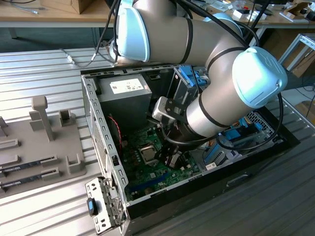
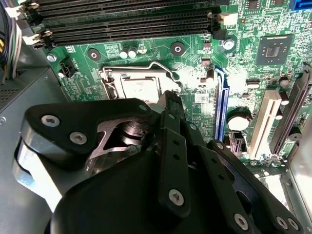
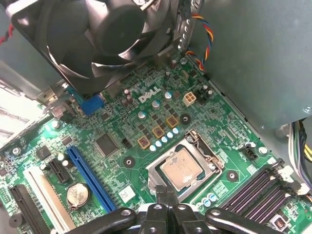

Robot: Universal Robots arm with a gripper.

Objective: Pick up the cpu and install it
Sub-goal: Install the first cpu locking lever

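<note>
The cpu is seen lying flat in its socket on the green motherboard, ringed by the metal socket frame; whether the frame is latched cannot be told. The gripper is held just above and beside the socket's near edge, its 2 fingers brought together with nothing between them. From the fingertips the cpu lies slightly ahead and below, apart from them. Being square, it offers no long axis; its edges are judged to be turned at a slant to the fingers' closing line.

In the exterior view the gripper is placed deep inside the computer case. Room is hemmed by the memory slots on 1 side, the blue expansion slot on the other, and the fan overhanging the board.
</note>
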